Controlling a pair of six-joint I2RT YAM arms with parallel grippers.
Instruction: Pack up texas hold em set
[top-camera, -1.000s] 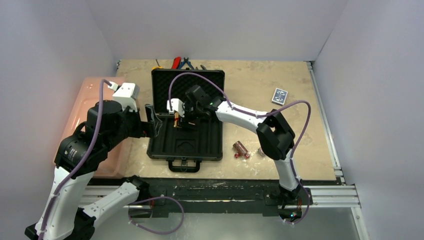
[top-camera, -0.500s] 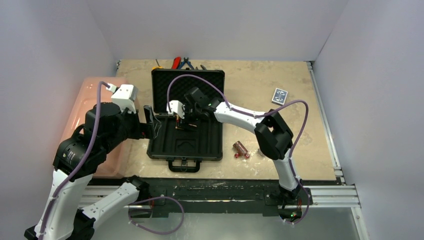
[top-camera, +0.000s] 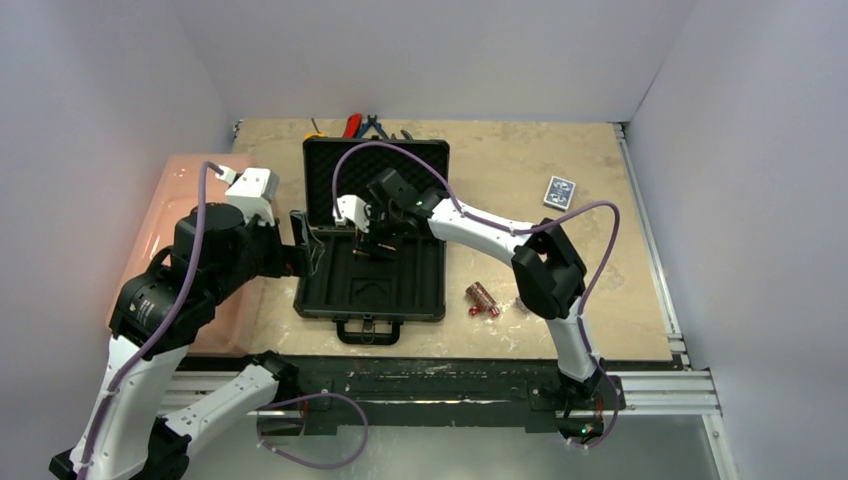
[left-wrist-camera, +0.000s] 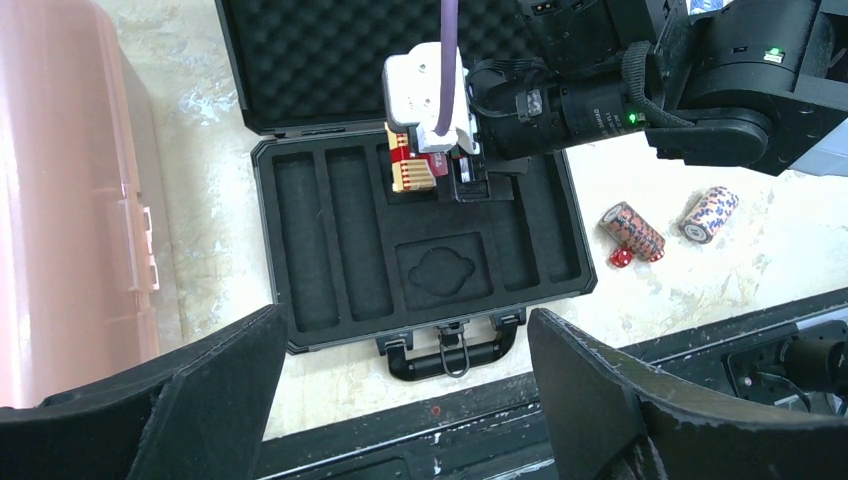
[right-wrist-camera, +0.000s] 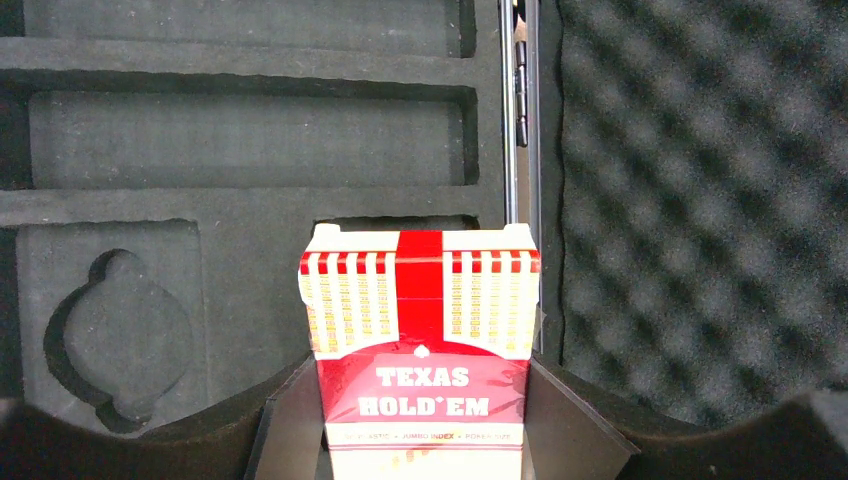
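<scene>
Case (top-camera: 340, 290) lay open on the table (top-camera: 600, 260) seen from above, the right gripper (top-camera: 366, 244) hovering over it. From the left wrist, the left gripper (left-wrist-camera: 405, 335) gaped empty near the case. The right wrist showed its gripper clamping the red deck (right-wrist-camera: 420, 350) above the foam slots (right-wrist-camera: 250, 140).

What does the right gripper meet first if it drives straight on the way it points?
The red card deck in the right gripper leads; it would likely meet the case foam first, near the card slot by the hinge. Depth unclear.
</scene>
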